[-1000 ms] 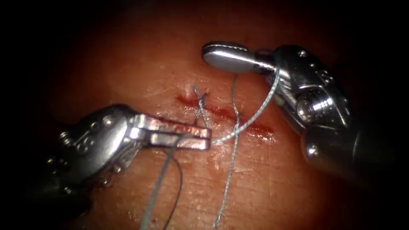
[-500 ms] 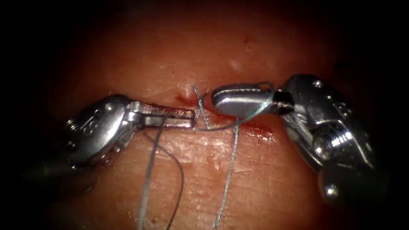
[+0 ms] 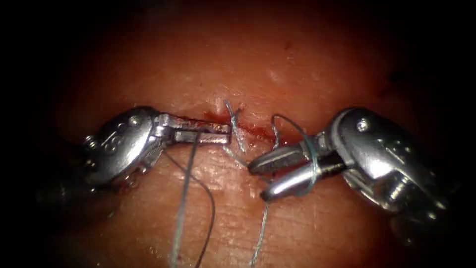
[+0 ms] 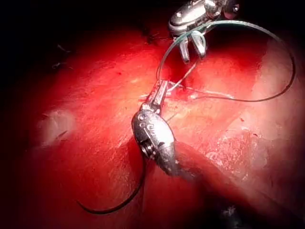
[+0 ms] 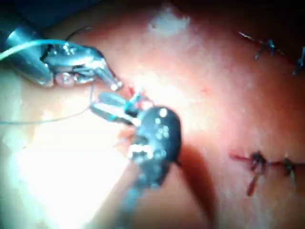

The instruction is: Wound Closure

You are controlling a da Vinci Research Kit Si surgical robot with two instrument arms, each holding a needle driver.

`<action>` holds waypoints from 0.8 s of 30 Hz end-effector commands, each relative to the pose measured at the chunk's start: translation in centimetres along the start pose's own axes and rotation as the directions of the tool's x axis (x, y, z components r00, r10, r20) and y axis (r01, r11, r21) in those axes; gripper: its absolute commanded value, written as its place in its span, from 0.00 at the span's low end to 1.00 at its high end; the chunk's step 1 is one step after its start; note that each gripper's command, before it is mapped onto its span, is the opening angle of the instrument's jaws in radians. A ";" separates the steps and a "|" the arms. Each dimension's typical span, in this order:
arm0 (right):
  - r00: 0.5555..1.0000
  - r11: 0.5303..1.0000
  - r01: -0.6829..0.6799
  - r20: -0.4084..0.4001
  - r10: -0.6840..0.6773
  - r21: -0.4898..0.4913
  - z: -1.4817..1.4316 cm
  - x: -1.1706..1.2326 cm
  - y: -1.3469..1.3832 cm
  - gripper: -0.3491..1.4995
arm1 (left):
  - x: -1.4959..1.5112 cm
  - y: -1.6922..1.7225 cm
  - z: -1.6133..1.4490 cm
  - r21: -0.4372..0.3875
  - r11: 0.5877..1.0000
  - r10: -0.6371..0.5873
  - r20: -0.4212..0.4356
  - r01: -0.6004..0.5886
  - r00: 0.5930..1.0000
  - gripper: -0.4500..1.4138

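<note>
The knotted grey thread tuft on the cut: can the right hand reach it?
Probably yes. The open silver right hand, with grey thread looped round it but gripping nothing, sits close to the knotted grey thread tuft with bare tissue between. The left hand, shut on thread, lies opposite.

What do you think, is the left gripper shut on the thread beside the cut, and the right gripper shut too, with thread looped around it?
Not quite: the endoscope view shows the right gripper open, jaws spread, with thread looped around it. The left gripper is shut on the thread beside the cut, as you said.
</note>
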 end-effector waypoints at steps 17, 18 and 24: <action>0.980 0.961 0.060 0.165 -0.108 0.269 0.34 -0.11 -0.12 0.65 | -0.01 0.00 0.07 -0.005 1.000 -0.002 -0.001 0.002 1.000 0.00; 0.979 0.958 0.063 0.167 -0.113 0.279 0.36 -0.14 -0.13 0.64 | -0.02 0.00 0.07 -0.005 1.000 -0.002 -0.001 0.002 1.000 0.00; 0.968 0.944 0.053 0.215 -0.128 0.325 0.50 -0.38 -0.13 0.64 | -0.05 0.01 0.08 -0.009 1.000 -0.004 -0.001 0.004 1.000 0.00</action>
